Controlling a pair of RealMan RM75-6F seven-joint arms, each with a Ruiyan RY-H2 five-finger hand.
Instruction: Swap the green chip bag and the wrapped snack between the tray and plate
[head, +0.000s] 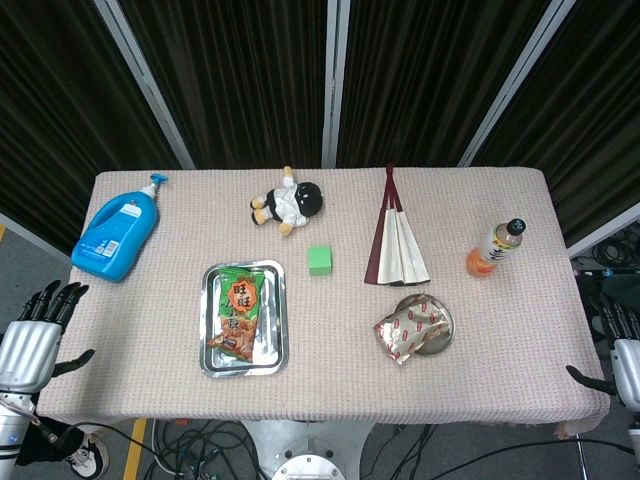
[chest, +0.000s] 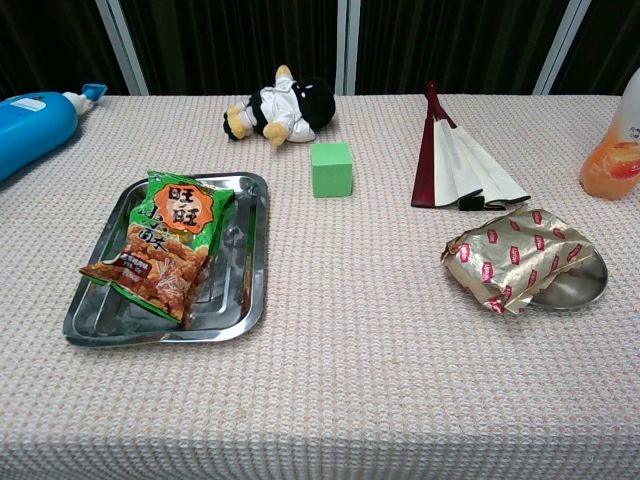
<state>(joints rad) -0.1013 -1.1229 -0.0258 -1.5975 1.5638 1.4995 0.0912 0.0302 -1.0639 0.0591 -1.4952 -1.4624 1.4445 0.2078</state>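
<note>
The left hand (head: 35, 335) shows only in the head view, off the table's (head: 330, 385) near-left corner, fingers apart and holding nothing; the right hand (head: 622, 355) is cut by the frame edge at the near-right corner, its fingers spread; the chest view shows neither hand. In the chest view the detergent bottle (chest: 35, 125) is cut off at the left edge and the drink bottle (chest: 615, 150) at the right; the plate (chest: 580, 285) is mostly hidden under the snack (chest: 515, 258), only its near-right rim showing.

The chip bag (head: 240, 315) lies in the tray (head: 275, 325), its lower corner overhanging the tray's near-left rim in the chest view; the snack lies on the plate, hanging over its left side. Tray sits left of centre, plate right of centre; a bare strip of cloth lies between them, and another runs along the near edge in front of both.

From the tray, a green cube (head: 319, 260) stands at 1 o'clock, just beyond its far-right corner; a plush toy (head: 288, 203) lies further off at 12; the detergent bottle lies at 10. From the plate, a folded fan (head: 397, 245) lies at 12, its wide end just beside the snack; the drink bottle stands at 2, near the right edge.
</note>
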